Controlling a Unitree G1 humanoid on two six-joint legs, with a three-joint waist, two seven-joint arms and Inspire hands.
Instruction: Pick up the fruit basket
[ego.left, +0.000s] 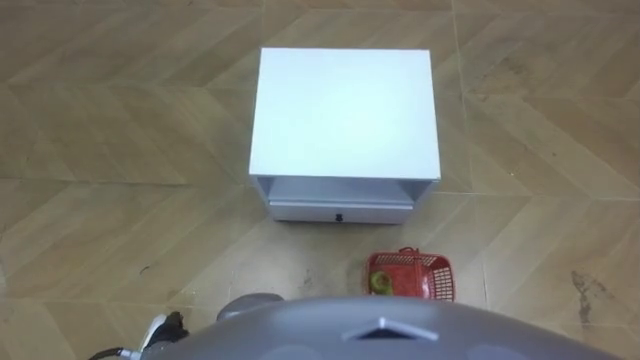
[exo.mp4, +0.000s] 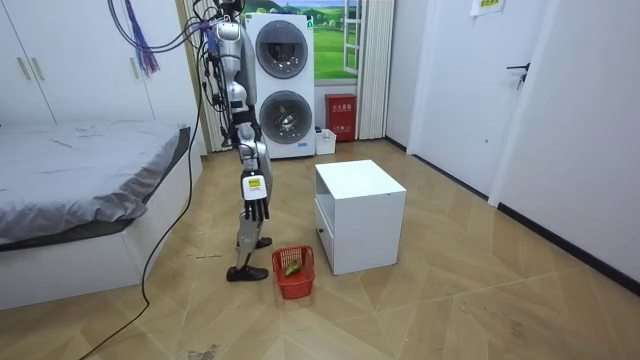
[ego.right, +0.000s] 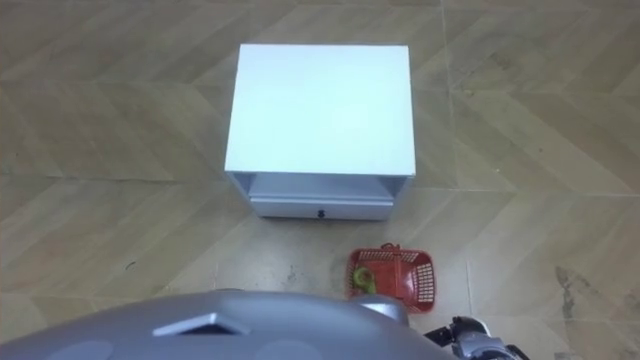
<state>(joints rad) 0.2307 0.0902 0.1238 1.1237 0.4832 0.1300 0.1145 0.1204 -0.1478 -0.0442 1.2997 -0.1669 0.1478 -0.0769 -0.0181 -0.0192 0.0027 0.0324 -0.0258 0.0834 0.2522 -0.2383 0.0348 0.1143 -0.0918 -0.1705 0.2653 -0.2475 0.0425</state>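
On the floor at the robot's feet, near the white cabinet (ego.left: 345, 110), the fruit basket (ego.left: 438, 278) stood untouched while the right hand (exo.mp4: 258, 207) hung alongside, its grip open and empty, so reaching, grasping and lifting all remained.

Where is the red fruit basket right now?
The red fruit basket sits on the floor, lower right of centre in the eye views, between the robot and the drawer of the white cabinet.
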